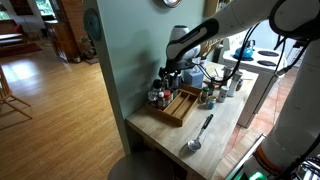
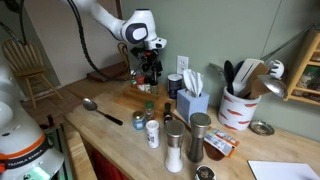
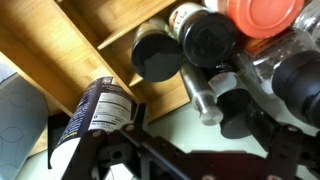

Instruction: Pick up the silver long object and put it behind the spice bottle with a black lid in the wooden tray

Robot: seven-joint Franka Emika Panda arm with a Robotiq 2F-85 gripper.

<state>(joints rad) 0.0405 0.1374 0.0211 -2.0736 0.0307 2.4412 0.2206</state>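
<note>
The silver long object, a metal spoon (image 1: 199, 134), lies on the wooden counter in front of the tray, bowl toward the counter's front edge; it also shows in an exterior view (image 2: 101, 111). The wooden tray (image 1: 181, 107) stands against the green wall. My gripper (image 1: 171, 76) hovers over the tray's back end, above a cluster of spice bottles, far from the spoon. In the wrist view the tray's dividers (image 3: 70, 40) and a black-lidded bottle (image 3: 156, 55) are below my gripper (image 3: 175, 140), which is open and empty.
More jars crowd the tray's back end, one with a red lid (image 3: 262, 16) and a dark-labelled bottle (image 3: 100, 105). Shakers (image 2: 174, 140), a tissue box (image 2: 190, 100) and a utensil holder (image 2: 240, 100) stand on the counter. The green wall is close behind the tray.
</note>
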